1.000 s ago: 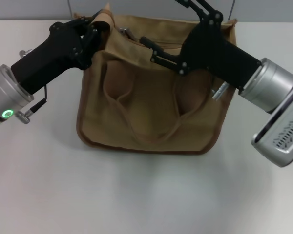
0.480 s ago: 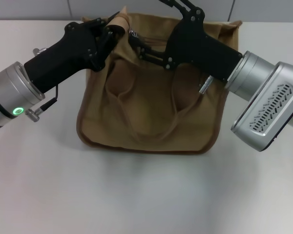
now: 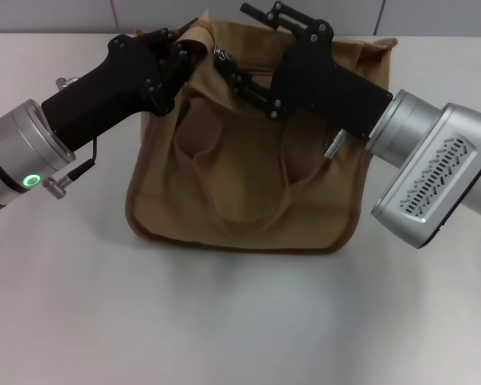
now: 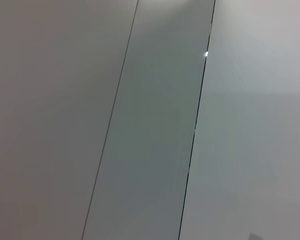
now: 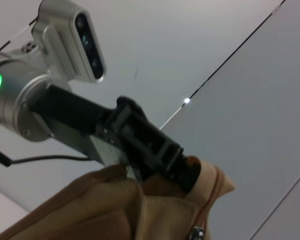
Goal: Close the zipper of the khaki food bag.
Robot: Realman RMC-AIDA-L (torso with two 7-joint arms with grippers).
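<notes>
The khaki food bag [image 3: 244,180] stands on the white table, its looped handle hanging down its front. My left gripper [image 3: 183,54] is shut on the upright flap at the bag's top left corner; the right wrist view shows it clamped on that flap [image 5: 202,175]. The zipper's small silver slider [image 3: 219,54] sits near the left end of the bag's top, and it also shows in the right wrist view [image 5: 196,232]. My right gripper [image 3: 228,70] reaches in from the right over the bag's top, its fingers apart, with its tips right beside the slider.
The white table [image 3: 224,321] extends in front of the bag. A grey panelled wall [image 4: 150,120] stands behind, and it fills the left wrist view. The right arm's silver wrist housing [image 3: 437,188] hangs over the bag's right side.
My right gripper has moved left along the bag's top to the slider. My left gripper has shifted right with the corner flap in it.
</notes>
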